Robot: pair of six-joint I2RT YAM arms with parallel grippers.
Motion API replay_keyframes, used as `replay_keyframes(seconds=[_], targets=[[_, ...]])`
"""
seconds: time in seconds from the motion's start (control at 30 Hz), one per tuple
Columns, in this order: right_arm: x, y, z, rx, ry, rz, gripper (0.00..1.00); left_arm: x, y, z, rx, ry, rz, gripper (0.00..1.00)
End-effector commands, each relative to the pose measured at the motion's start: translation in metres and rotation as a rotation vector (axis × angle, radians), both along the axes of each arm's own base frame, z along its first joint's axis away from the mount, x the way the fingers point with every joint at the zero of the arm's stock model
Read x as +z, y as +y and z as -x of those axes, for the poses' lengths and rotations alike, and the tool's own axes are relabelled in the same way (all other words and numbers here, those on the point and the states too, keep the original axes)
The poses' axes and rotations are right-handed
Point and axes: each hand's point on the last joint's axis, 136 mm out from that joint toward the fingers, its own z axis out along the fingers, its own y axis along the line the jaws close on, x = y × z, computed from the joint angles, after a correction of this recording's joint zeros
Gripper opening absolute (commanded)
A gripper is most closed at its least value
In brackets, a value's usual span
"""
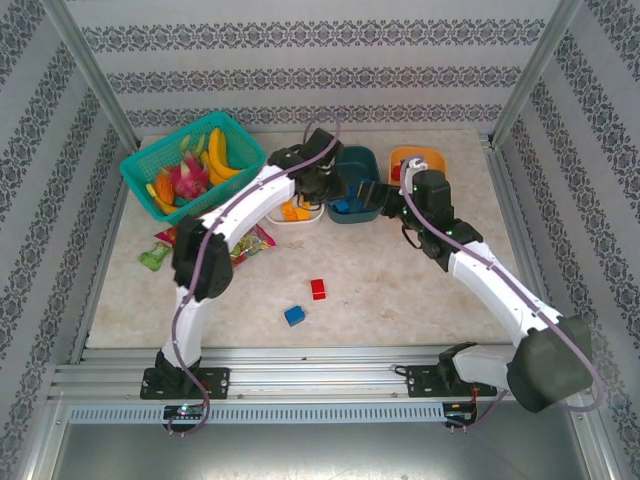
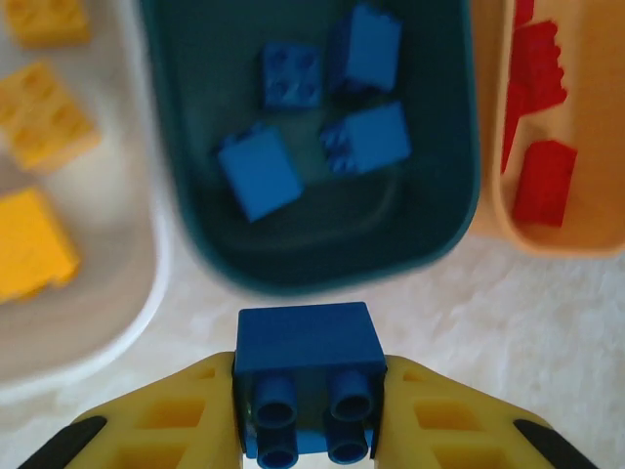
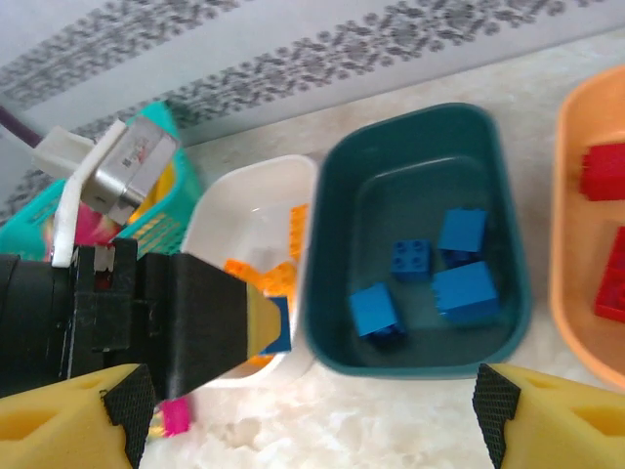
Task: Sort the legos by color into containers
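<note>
Here, left tool (image 2: 311, 379) grips blue lego (image 2: 308, 340) before teal container (image 2: 293, 280) rim; right tool (image 3: 312, 410) gapes.

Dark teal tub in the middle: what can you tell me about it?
The dark teal tub is a shallow, rounded-rectangle container of smooth, plastic-looking material, standing upright on the marbled table between a white tub and an orange tub. Four blue bricks lie loose inside. A fifth blue brick, held in the left gripper's jaws, hovers before its near rim.
</note>
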Motion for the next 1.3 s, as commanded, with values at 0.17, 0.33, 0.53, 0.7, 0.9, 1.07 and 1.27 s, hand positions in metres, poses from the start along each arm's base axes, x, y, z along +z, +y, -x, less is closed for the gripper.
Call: replay_keyframes(seconds=[0.17,0.33,0.53,0.7,0.9,1.07,1.27], targets=[[-0.001,-0.014,-0.037,-0.091,0.038,-0.098,0.87,-0.007,-0.027,-0.092,0.032,-0.191,0.090,0.33],[0.002,-0.020,-0.050,-0.124,0.041,-0.160,0.87,-0.011,-0.042,-0.133,0.059,-0.344,0.172,0.33],[0.001,-0.017,-0.047,-0.113,0.059,-0.176,0.87,-0.043,-0.039,-0.156,0.147,-0.349,0.174,0.33],[-0.007,-0.020,-0.038,-0.113,0.074,-0.165,0.87,-0.064,-0.032,-0.163,0.195,-0.319,0.184,0.37],[-0.013,-0.020,-0.036,-0.105,0.092,-0.145,0.88,-0.064,-0.035,-0.156,0.179,-0.280,0.198,0.54],[-0.014,-0.020,-0.033,-0.093,0.093,-0.089,0.87,-0.026,-0.036,-0.154,0.177,-0.310,0.240,0.58],[-0.032,-0.002,-0.001,0.014,0.137,0.121,0.85,0.041,-0.023,-0.130,0.200,-0.304,0.266,0.59]])
